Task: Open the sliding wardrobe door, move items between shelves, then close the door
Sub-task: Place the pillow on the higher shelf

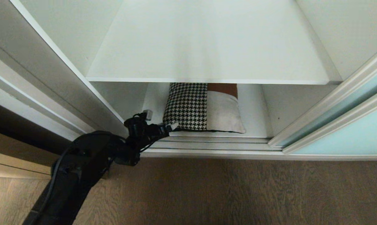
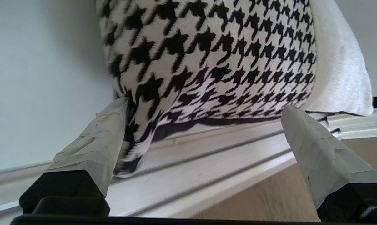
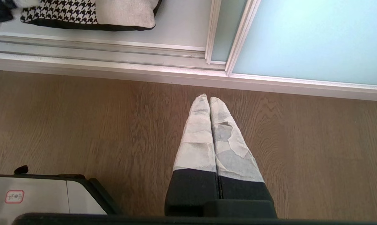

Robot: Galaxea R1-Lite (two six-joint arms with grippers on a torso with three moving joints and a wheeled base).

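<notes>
The cushion-like textile item (image 1: 204,107) lies on the bottom shelf (image 1: 254,106) of the wardrobe, at the centre of the head view. Its long axis runs left to right along the shelf's front edge. The houndstooth part (image 2: 207,59) fills the left half and the beige part (image 1: 223,114) the right, with a brown strip at the back under the board above. A dark edge runs along its front, just behind the floor track (image 1: 213,144).

The upper shelf (image 1: 207,47) spans the top of the frame, its board bare where visible. The sliding wardrobe door (image 1: 348,131) stands at the right edge, slid aside, its frosted blue-green glass in a pale frame.

The left tool (image 1: 160,123) sits at the item's front left corner, its taped fingers (image 2: 91,150) spread wide on either side of that corner.

The right tool (image 3: 208,103) hangs over the wooden floor (image 3: 82,125), its fingers pressed together, holding nothing.
</notes>
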